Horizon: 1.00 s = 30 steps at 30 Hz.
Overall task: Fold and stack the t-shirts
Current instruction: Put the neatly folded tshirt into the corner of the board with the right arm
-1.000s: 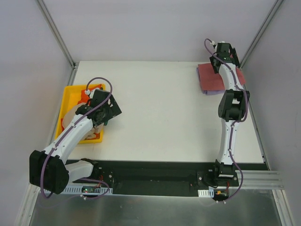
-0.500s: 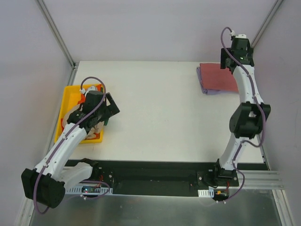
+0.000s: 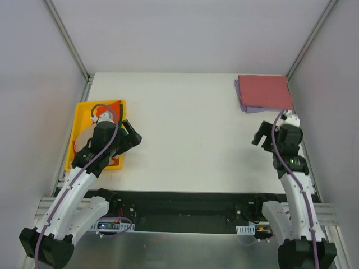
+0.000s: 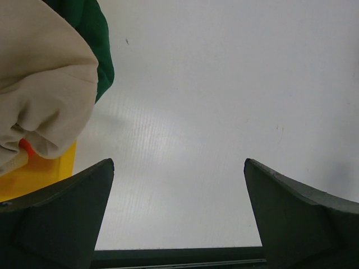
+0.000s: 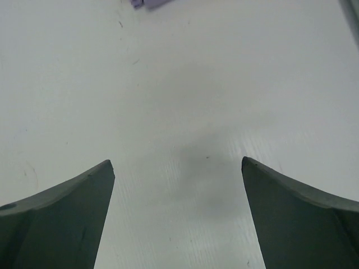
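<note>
A folded dusty red t-shirt point(image 3: 263, 91) lies at the far right corner on top of a lavender purple t-shirt point(image 3: 240, 101), whose corner point(image 5: 147, 3) peeks in at the top of the right wrist view. A beige t-shirt point(image 4: 45, 84), a dark green t-shirt point(image 4: 95, 33) and a bit of orange t-shirt point(image 4: 25, 147) bulge out of the yellow bin. My left gripper point(image 3: 133, 134) point(image 4: 179, 168) is open beside the bin, over bare table. My right gripper point(image 3: 258, 138) point(image 5: 176, 165) is open and empty, over bare table nearer than the stack.
The yellow bin point(image 3: 79, 115) point(image 4: 42, 171) sits at the table's left edge, partly under my left arm. Metal frame posts run along both sides, and the table's dark front edge point(image 4: 179, 258) lies just below the left fingers.
The right arm has drawn back from above the red and purple stack to the near right of the table. The left arm has folded back a little beside the bin.
</note>
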Each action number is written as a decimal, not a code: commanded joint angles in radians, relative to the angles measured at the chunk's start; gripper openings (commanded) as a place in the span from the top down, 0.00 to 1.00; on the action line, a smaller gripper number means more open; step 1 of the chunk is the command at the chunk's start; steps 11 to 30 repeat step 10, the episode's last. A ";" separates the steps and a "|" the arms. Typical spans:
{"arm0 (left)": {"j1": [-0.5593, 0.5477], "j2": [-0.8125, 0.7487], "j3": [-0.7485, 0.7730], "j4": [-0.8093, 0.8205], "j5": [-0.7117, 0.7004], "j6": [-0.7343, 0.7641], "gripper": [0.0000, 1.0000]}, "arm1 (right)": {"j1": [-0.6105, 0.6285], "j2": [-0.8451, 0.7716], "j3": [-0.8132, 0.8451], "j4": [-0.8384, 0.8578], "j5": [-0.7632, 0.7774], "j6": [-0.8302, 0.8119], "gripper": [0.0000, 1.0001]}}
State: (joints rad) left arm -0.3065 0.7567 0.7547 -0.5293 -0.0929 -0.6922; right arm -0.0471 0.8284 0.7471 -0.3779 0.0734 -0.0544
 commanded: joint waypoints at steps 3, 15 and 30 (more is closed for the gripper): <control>0.001 -0.040 -0.058 0.037 0.029 -0.013 0.01 | 0.001 -0.355 -0.259 0.077 0.000 0.145 0.03; 0.001 -0.034 -0.052 0.035 0.015 -0.012 0.01 | 0.001 -0.500 -0.307 0.103 0.016 0.160 0.03; 0.001 -0.034 -0.052 0.035 0.015 -0.012 0.01 | 0.001 -0.500 -0.307 0.103 0.016 0.160 0.03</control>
